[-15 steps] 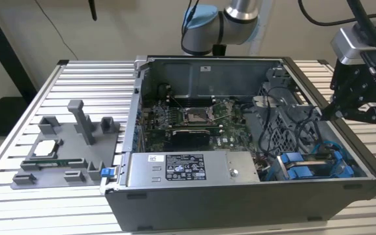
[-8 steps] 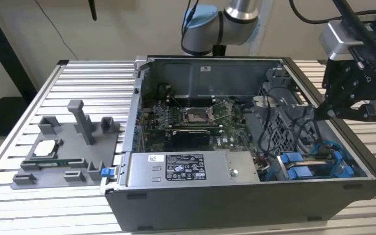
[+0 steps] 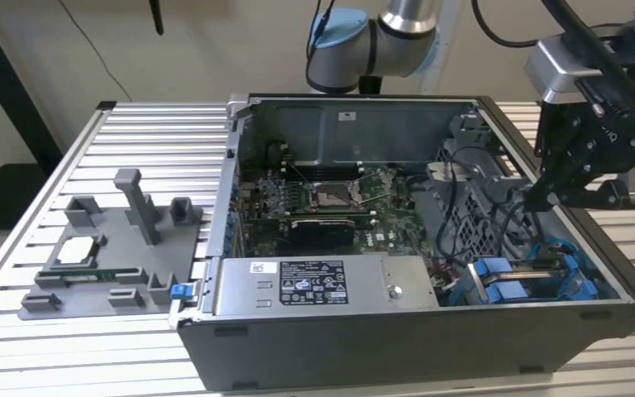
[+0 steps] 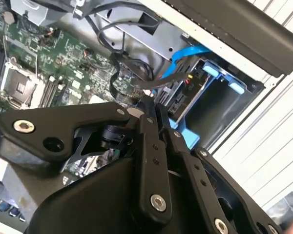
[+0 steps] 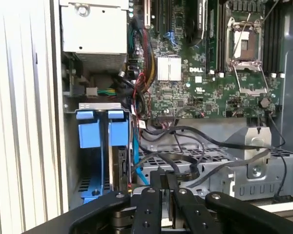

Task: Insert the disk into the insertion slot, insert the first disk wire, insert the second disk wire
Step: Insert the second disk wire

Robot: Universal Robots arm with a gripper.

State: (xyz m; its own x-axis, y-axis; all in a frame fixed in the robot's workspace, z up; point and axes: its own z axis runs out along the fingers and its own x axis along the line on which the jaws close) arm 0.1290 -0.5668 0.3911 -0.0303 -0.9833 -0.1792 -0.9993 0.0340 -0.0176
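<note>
so there's an open grey PC case (image 3: 406,356) lying on the slatted tabletop (image 3: 108,132), green motherboard (image 3: 389,194) and stickered power-supply box (image 3: 317,285) inside, plus a grey parts holder (image 3: 108,236) beside it carrying a processor chip (image 3: 77,251).

Ribbed bare-metal tabletop (image 3: 75,347), dull silvery sheen. Computer case (image 3: 406,347), matt dark grey metal. The insertion slot (image 5: 90,134) shows smooth bright blue plastic tabs. Motherboard (image 5: 195,92), glossy green.

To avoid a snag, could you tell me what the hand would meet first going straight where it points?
Probably the black cables just ahead of the hand, over the metal cage; depth unclear.
</note>
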